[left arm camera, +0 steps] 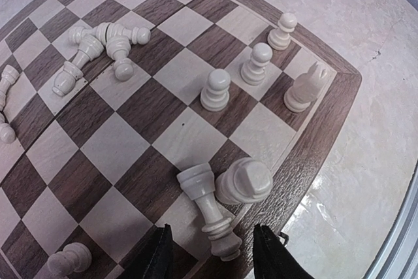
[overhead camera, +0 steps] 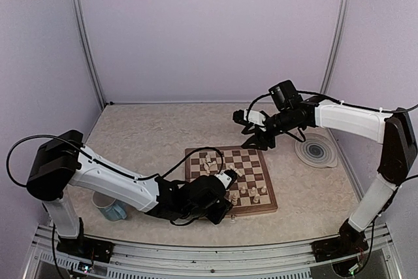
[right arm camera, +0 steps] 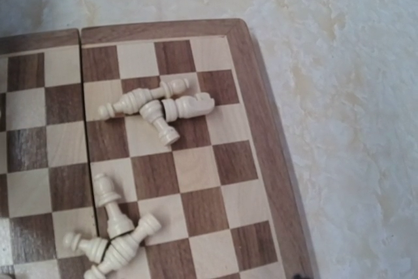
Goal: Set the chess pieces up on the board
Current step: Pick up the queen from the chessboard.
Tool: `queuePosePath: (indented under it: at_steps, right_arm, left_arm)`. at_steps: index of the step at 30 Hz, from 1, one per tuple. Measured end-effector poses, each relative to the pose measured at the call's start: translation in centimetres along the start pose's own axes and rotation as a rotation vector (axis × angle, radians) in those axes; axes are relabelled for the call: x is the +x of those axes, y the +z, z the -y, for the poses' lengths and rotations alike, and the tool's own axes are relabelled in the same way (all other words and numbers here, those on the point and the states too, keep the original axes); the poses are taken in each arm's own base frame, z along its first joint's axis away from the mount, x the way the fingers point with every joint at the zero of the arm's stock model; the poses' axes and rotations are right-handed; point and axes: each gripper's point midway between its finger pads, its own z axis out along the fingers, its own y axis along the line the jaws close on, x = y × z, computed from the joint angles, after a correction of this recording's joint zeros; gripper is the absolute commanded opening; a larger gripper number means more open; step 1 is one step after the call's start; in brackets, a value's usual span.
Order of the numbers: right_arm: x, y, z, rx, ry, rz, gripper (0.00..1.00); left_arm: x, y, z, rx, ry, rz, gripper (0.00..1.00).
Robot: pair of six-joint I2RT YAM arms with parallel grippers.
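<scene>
Wooden, checked in dark brown and cream, the board (overhead camera: pixel 251 158) lies on the pale mottled table (overhead camera: pixel 150 135), with a ringed grey-blue plate (overhead camera: pixel 316 150) to its right and a blue cup (overhead camera: pixel 111 207) by the left arm. From above, the left gripper (overhead camera: pixel 228 195) sits low at the board's near edge among cream chess pieces (overhead camera: pixel 253 193). The right gripper (overhead camera: pixel 253 136) hangs just beyond the far edge, and its jaws stand part open. At the left wrist, the dark fingers (left arm camera: pixel 160 256) stand apart. A toppled piece (left arm camera: pixel 210 210) lies between them, touching neither, with an upright piece (left arm camera: pixel 245 181) just beside it. Three pawns (left arm camera: pixel 215 89) and an upright knight (left arm camera: pixel 305 88) stand near the border, and a heap (left arm camera: pixel 98 44) lies further in. The right wrist shows a board corner, the fold seam (right arm camera: pixel 85 129) and two fallen clusters, one holding a fallen knight (right arm camera: pixel 189 104), the other cluster (right arm camera: pixel 114 236) by the seam.
</scene>
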Motion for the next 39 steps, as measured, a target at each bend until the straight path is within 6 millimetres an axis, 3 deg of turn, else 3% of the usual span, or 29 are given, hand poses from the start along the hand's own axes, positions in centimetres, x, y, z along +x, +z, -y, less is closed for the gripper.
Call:
queuePosePath:
  at_steps: [15,27,36,39]
  right_arm:
    - [0.2,0.0,0.1,0.006,-0.003,-0.008,0.54]
    - [0.6,0.5,0.0,-0.002,0.002,-0.016,0.54]
    - [0.5,0.6,-0.3,-0.021,0.0,-0.008,0.56]
    - [0.3,0.5,-0.9,-0.051,-0.007,0.002,0.56]
  left_arm:
    - [0.7,0.9,-0.4,-0.013,0.012,-0.029,0.35]
    - [0.7,0.9,-1.7,-0.035,0.027,-0.048,0.15]
    - [0.2,0.5,-4.0,-0.034,0.03,-0.084,0.1]
    - [-1.2,-0.6,-5.5,-0.028,0.008,-0.08,0.1]
